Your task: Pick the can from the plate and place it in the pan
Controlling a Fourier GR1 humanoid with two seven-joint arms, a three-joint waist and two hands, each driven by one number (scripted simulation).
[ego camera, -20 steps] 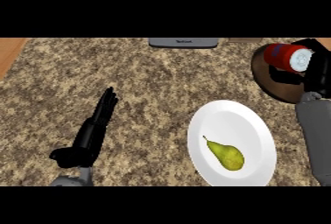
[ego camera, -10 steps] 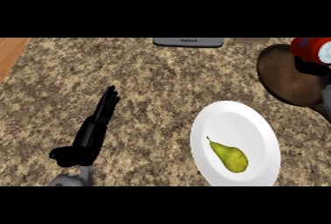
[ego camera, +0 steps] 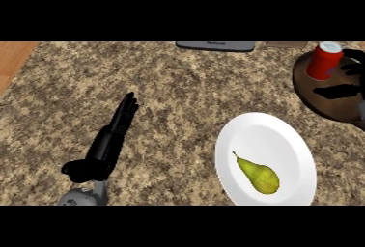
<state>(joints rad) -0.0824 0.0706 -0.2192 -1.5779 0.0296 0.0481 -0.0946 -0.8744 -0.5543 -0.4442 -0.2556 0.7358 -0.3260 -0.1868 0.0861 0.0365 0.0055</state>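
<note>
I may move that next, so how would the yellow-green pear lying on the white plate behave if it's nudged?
The yellow-green pear lies on its side, so it would probably roll in a curve, its neck being narrower. The white plate looks smooth, so it may slide too.

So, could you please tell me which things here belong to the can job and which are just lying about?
Job:
red can, upright in the pan
dark pan
white plate
right hand

Lying about:
pear on the plate
left hand, resting open
grey object at far edge
</note>
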